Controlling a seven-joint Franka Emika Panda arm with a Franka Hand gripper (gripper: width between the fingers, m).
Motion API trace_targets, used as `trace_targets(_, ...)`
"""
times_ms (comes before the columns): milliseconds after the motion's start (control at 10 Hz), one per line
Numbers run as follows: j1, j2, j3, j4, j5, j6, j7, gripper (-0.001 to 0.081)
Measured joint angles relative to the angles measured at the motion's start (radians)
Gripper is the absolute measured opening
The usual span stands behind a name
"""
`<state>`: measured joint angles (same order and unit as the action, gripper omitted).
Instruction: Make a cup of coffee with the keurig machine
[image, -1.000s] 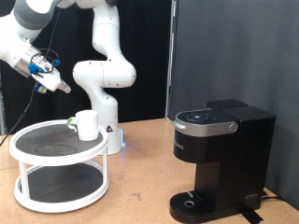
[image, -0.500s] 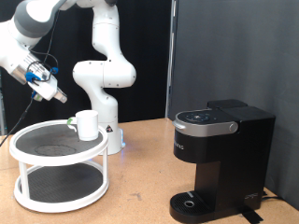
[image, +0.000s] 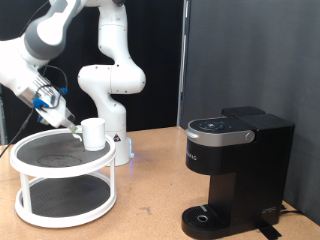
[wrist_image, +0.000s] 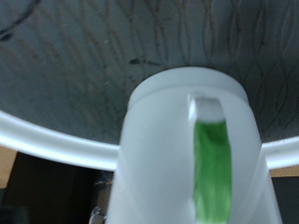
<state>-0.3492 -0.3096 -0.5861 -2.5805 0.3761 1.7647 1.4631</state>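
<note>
The keurig machine (image: 236, 170) is sitting lid-down on the bench (image: 150, 200), its drip base bare. Beyond, the gripper (image: 70, 123) is closing on the cup (image: 93, 133) atop the two-tier stand (image: 62, 178); its jaws are spread. Judging so, grasping the handle (wrist_image: 211, 159) needs alignment.

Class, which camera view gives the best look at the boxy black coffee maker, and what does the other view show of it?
The exterior view: the boxy black coffee maker stands whole at that view's right, lid shut, drip base bare. The wrist view shows only a dark part of it, and the small white mug on the round tray.
</note>
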Motion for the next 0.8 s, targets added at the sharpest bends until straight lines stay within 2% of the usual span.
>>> trace_targets(100, 0.002, 0.007, 0.007, -0.015, 0.0, 0.014, -0.01, 0.0601)
trace_targets(200, 0.003, 0.012, 0.012, -0.027, 0.0, 0.02, -0.018, 0.0707)
trace_targets(300, 0.004, 0.014, 0.014, -0.037, 0.0, 0.023, -0.026, 0.0727)
trace_targets(800, 0.004, 0.014, 0.02, -0.054, 0.002, 0.032, -0.041, 0.0734)
